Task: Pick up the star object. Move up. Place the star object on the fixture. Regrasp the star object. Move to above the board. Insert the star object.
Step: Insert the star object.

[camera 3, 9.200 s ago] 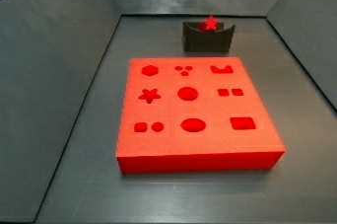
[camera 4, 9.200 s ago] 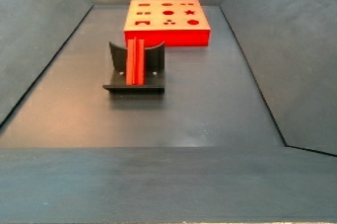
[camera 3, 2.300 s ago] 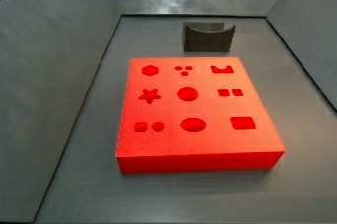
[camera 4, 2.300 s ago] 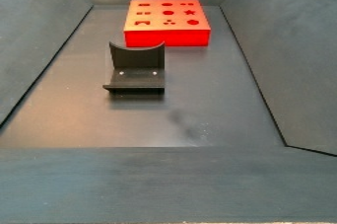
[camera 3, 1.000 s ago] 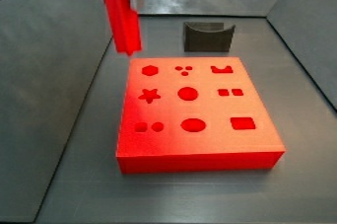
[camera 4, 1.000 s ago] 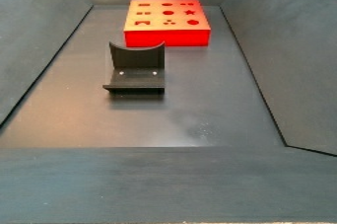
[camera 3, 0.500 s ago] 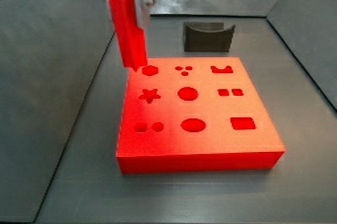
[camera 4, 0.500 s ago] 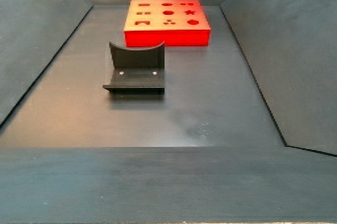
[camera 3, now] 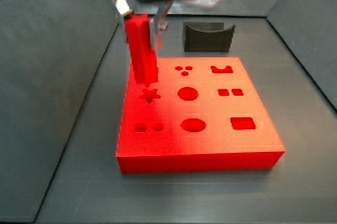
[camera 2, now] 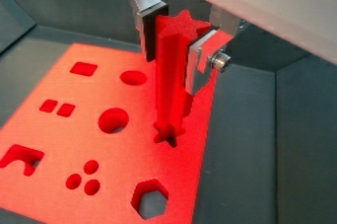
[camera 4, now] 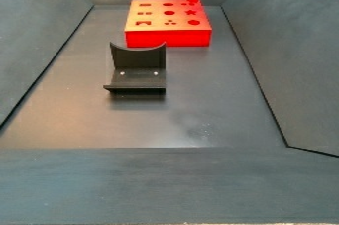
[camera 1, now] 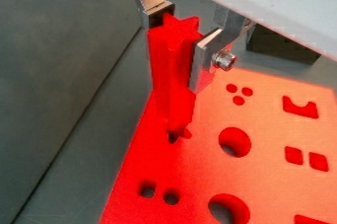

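Gripper (camera 2: 176, 33) above board (camera 3: 250, 145), jaws clamped on star (camera 2: 172, 80) upper end. Star upright, lower tip at star recess in both wrist views; depth of entry cannot tell. Fixture (camera 4: 135, 70) empty, well apart from board.

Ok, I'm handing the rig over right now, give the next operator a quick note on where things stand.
Gripper: shut on the star object, above the board, holding it upright by its top end.
Star object: lower tip at the star recess in both wrist views; whether it has entered yet I cannot tell.
Fixture: empty, on the floor apart from the board.
Done: pick-up, fixture placement, regrasp, move over the board.
Left: push the star object down into the recess, then release.
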Available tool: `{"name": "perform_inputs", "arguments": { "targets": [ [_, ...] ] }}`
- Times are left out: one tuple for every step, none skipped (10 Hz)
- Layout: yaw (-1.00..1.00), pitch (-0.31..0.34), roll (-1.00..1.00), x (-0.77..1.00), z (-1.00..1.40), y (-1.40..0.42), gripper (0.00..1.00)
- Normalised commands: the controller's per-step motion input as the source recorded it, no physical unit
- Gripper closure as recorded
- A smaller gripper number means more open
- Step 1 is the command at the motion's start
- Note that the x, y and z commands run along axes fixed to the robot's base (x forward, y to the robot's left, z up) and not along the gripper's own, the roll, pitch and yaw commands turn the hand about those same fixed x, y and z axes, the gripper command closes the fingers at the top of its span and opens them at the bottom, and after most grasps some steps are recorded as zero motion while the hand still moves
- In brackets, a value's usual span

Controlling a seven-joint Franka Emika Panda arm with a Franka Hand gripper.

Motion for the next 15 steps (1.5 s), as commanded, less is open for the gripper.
{"name": "perform_inputs", "arguments": {
  "targets": [
    [0.0, -0.073, 0.0, 0.0, -0.19, 0.0, 1.0],
    [0.0, -0.03, -0.02, 0.0, -0.04, 0.0, 1.0],
    [0.0, -0.079, -0.02, 0.0, -0.34, 0.0, 1.0],
    [0.0, -0.053, 0.0, 0.08, -0.54, 0.0, 1.0],
    [0.0, -0.026, 0.0, 0.2, -0.61, 0.0, 1.0],
    [0.0, -0.003, 0.0, 0.27, -0.57, 0.0, 1.0],
    [0.0, 0.0, 0.01, 0.36, -0.48, 0.0, 1.0],
    [0.0, 0.0, 0.05, 0.19, -0.44, 0.07, 1.0],
    [0.0, 0.0, 0.17, -0.03, -0.42, 0.18, 1.0],
    [0.0, 0.0, 0.14, -0.32, -0.36, 0.28, 1.0],
    [0.0, 0.0, 0.12, -0.39, -0.31, 0.2, 1.0],
    [-0.06, -0.017, 0.07, -0.33, -0.35, 0.03, 1.0],
    [-0.11, -0.066, 0.04, -0.15, -0.43, 0.0, 1.0],
    [-0.05, -0.113, 0.0, 0.0, -0.56, -0.17, 1.0],
    [-0.09, -0.131, 0.03, 0.07, -0.65, -0.24, 1.0]
  ]
}}
